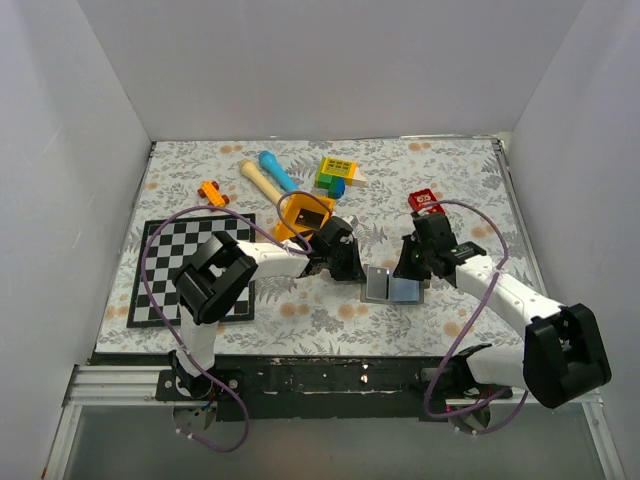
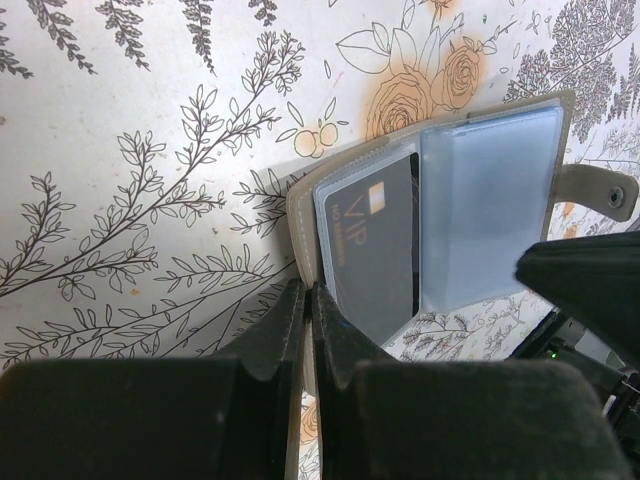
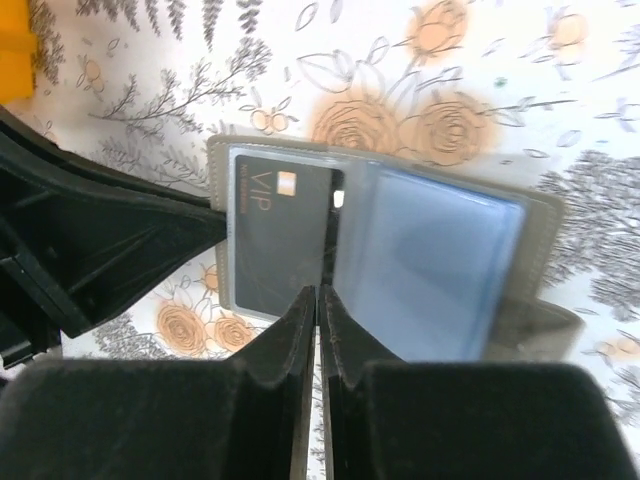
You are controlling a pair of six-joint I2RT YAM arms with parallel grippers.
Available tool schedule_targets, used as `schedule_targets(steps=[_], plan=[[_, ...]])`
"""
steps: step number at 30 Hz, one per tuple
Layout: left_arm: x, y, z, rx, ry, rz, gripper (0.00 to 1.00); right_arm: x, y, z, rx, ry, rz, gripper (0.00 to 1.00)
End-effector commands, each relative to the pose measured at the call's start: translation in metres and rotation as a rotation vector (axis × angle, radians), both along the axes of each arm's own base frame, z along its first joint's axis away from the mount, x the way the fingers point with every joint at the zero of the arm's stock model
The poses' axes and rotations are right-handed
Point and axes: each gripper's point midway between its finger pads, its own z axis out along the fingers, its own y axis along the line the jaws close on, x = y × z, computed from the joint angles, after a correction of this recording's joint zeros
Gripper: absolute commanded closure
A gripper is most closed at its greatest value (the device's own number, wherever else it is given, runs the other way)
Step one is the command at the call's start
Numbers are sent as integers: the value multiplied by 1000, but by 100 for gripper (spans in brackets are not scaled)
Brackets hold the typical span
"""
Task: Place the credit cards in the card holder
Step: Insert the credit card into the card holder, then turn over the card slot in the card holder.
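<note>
The left gripper (image 2: 305,295) is pinching the pale left edge of the card holder (image 2: 300,210), its fingers standing almost together with only the thin cover between them. The card holder is lying open on the bench (image 1: 330,165), between the two arms and near the front edge. The right gripper (image 3: 318,298) is hovering over the middle of the open card holder, its fingers narrowed to a thin slit at the edge of the clear bluish sleeve (image 3: 430,260). That slit is not gripping the sleeve. The wrist views are showing what the top view is not: a black credit card (image 2: 370,240) with "VIP" lettering and a gold chip is sitting in the left pocket, and the snap tab (image 2: 595,190) is sticking out from the right side. The top view alone is showing the surroundings, with the orange tray (image 1: 305,212) just behind the left gripper, the red block (image 1: 424,201) behind the right gripper and the checkerboard (image 1: 165,260) lying well off to the left.
</note>
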Motion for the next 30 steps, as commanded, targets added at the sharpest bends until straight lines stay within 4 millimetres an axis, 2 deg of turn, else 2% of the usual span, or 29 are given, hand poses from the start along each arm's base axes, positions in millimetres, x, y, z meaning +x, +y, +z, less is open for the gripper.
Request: schedule_targets(steps=[1, 3, 5, 8, 15, 20, 26, 30], plan=[[-3, 3, 9, 1, -18, -3, 100, 3, -31, 15, -126, -27, -134, 84], [-3, 2, 11, -2, -19, -6, 100, 0, -40, 14, -171, -9, -166, 72], [-3, 3, 13, -4, -21, -4, 100, -2, -42, 11, -182, 9, -167, 66], [-4, 4, 18, -11, -27, -1, 100, -3, -38, 3, -176, 33, -151, 65], [-3, 5, 25, -17, -39, 4, 100, 0, -34, -17, -190, 77, -134, 77], [-5, 5, 22, -15, -32, -2, 100, 1, -30, -29, -190, 109, -116, 84], [-4, 5, 21, -14, -33, 1, 100, 3, -20, -34, -158, 130, -96, 85], [-4, 7, 20, -9, -32, 2, 100, 2, -3, -42, -79, 162, -60, 85]])
